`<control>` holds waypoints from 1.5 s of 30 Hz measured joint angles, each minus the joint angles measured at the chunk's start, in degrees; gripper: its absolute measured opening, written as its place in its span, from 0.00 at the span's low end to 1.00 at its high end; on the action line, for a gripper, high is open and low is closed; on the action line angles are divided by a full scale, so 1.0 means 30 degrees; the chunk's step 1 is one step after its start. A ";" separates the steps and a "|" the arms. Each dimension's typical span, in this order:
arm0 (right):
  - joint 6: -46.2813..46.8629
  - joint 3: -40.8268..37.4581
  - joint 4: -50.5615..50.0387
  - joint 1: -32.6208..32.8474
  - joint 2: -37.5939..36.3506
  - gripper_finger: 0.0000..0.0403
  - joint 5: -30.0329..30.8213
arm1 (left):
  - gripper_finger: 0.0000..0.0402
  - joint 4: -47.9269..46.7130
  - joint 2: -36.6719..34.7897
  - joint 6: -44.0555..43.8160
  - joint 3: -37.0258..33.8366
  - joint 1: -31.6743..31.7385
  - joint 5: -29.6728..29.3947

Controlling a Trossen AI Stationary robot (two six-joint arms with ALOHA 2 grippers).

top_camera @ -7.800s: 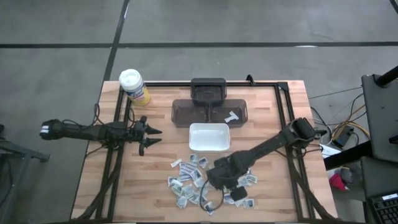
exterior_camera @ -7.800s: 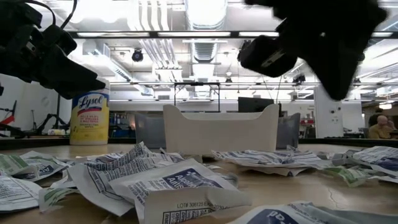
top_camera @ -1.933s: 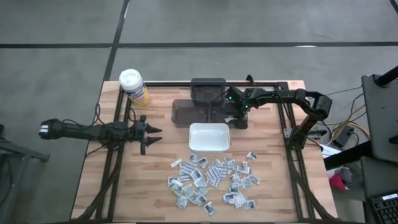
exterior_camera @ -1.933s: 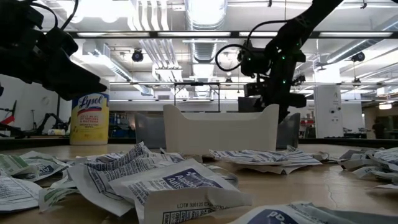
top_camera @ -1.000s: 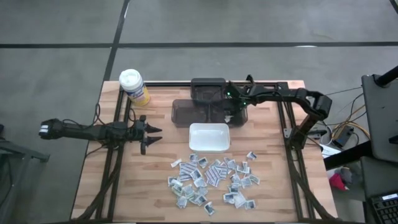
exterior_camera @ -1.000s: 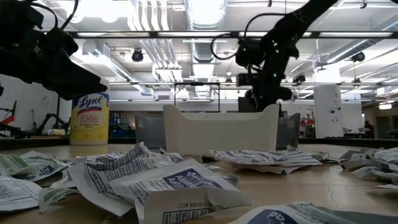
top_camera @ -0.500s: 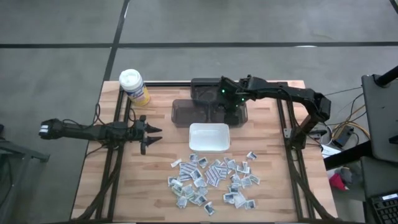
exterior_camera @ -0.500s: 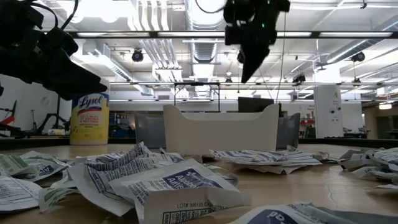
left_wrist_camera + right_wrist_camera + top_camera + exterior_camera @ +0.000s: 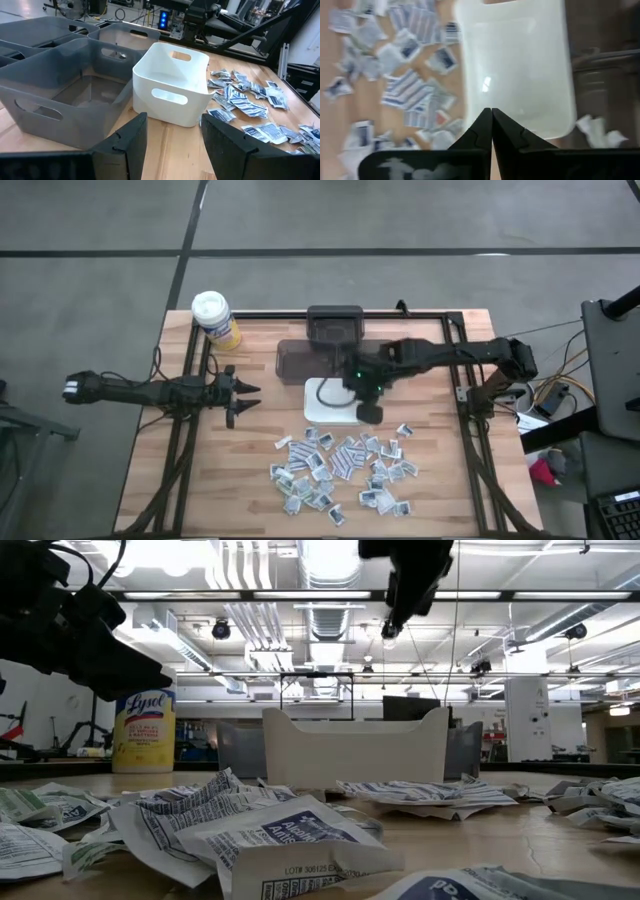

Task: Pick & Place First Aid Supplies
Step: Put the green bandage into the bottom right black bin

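Note:
The first aid supplies (image 9: pixel 340 470) are a loose pile of small flat packets lying on the wooden table near its front edge; they also fill the foreground in the low view (image 9: pixel 280 830). My right gripper (image 9: pixel 368 412) hangs shut and empty, pointing steeply down, high above the right part of the white tray (image 9: pixel 322 402). In its wrist view the closed fingertips (image 9: pixel 491 111) show over the tray's floor (image 9: pixel 520 75). My left gripper (image 9: pixel 245 400) waits open at the table's left, level, aimed at the trays (image 9: pixel 172 130).
A grey tray (image 9: pixel 300 360) stands just beyond the white one, with a crumpled white packet (image 9: pixel 597 132) in it, and a dark bin (image 9: pixel 335 325) is behind that. A yellow canister with a white lid (image 9: pixel 213 318) stands at the far left corner. A black frame runs along the table's edges.
My right gripper has swung from low over the grey tray toward the table's near edge and risen. It now hangs high over the white tray, having rolled about its own axis. The packets and trays have stayed where they were.

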 joint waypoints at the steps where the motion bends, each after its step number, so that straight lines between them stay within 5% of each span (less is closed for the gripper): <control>1: 0.0435 -0.0020 0.0074 0.0335 -0.0188 0.02 -0.0004 | 0.46 0.0100 0.0000 -0.0013 -0.0013 0.0000 -0.0013; 6: 0.2834 -0.0216 0.0219 0.1895 -0.1675 0.02 0.0480 | 0.46 0.1457 0.0000 -0.0014 -0.0014 -0.0002 -0.0031; 15: 0.6561 -0.2419 0.1223 0.5007 -0.5941 0.02 0.5363 | 0.46 0.4086 0.0000 -0.3234 -0.0014 0.0001 0.0345; 22: 0.7063 -0.6502 0.4193 0.6394 -1.0058 0.02 0.5247 | 0.46 0.4450 0.0056 -0.3392 0.1292 -0.0006 0.3511; 31: 0.7543 -1.2871 0.8410 0.6956 -1.5754 0.02 0.3120 | 0.46 0.2924 0.2155 -0.3423 0.4599 -0.0139 0.3603; 45: 0.7260 -2.0535 1.4243 0.6949 -2.2277 0.02 0.2014 | 0.46 -0.3414 0.9284 -0.4849 1.1225 -0.1295 0.3606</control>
